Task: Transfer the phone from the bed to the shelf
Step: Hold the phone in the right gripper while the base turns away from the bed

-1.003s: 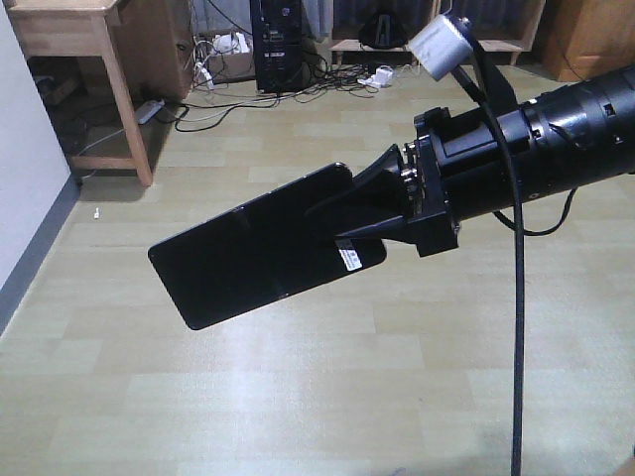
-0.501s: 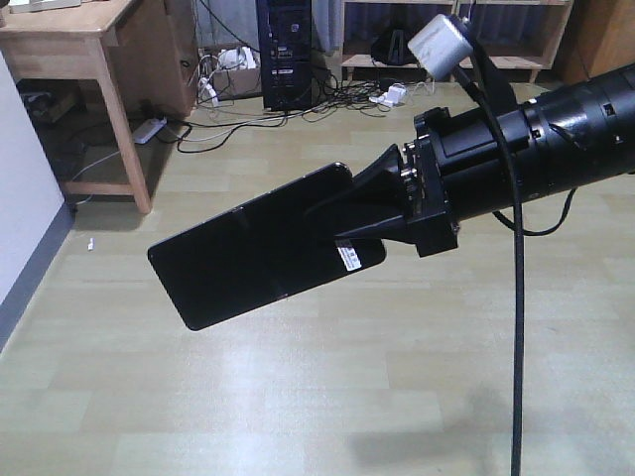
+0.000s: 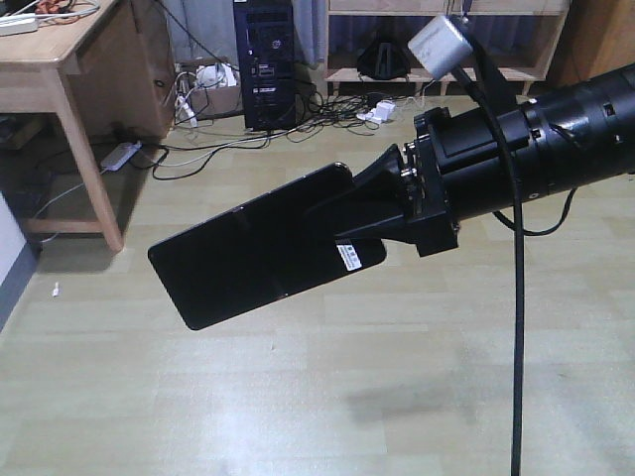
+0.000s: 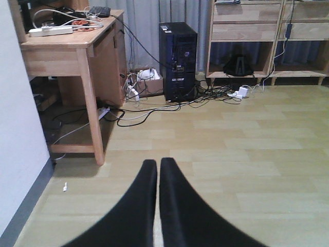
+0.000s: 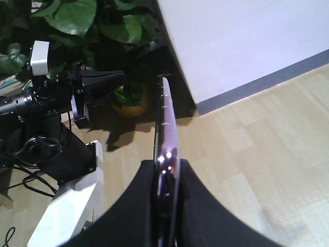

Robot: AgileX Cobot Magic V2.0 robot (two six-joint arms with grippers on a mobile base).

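Observation:
The phone (image 3: 248, 253), a slim black glossy slab with a white sticker near the grip, is held in the air over the floor, its free end tilted down to the left. My right gripper (image 3: 335, 223) is shut on its right end. In the right wrist view the phone (image 5: 165, 123) shows edge-on, silvery-pink, clamped between the black fingers of the right gripper (image 5: 166, 165). My left gripper (image 4: 157, 162) is shut with nothing in it. The pale wood shelf (image 4: 247, 32) stands against the far wall, and its lower boards (image 3: 342, 73) show in the front view. The bed is out of view.
A wooden desk (image 4: 72, 51) with a power strip on top stands at the left by a white wall (image 4: 15, 128). A black computer tower (image 4: 177, 62) and loose cables (image 4: 154, 105) lie on the floor between desk and shelf. A leafy plant (image 5: 77, 20) stands behind the left arm (image 5: 77, 92).
The room has slid left and downward in the front view, with desk, tower and shelf now nearer. The right arm and phone keep the same pose in the frame.

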